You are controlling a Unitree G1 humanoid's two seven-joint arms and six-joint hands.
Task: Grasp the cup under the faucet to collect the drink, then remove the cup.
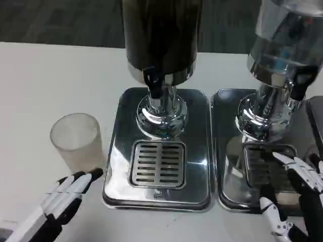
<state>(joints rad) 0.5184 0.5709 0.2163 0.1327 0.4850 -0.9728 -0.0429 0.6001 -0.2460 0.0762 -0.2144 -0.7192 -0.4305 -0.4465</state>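
Left hand [68, 194]: near tabletop [45, 91] edge, holding nothing, fingers stretched, tips just beside the cup's base.
Right hand [295, 194]: fingers spread and empty over the right dispenser [285, 55] tray.
Cup [76, 141]: translucent, upright on tabletop, left of the drip tray [157, 151].
Faucet [154, 83]: black, on dark dispenser [160, 35] above grate.

I'm looking at a white tabletop [45, 75], evenly lit; past its far edge runs dark grey carpet [60, 20] with a faint grid, slightly blurred.
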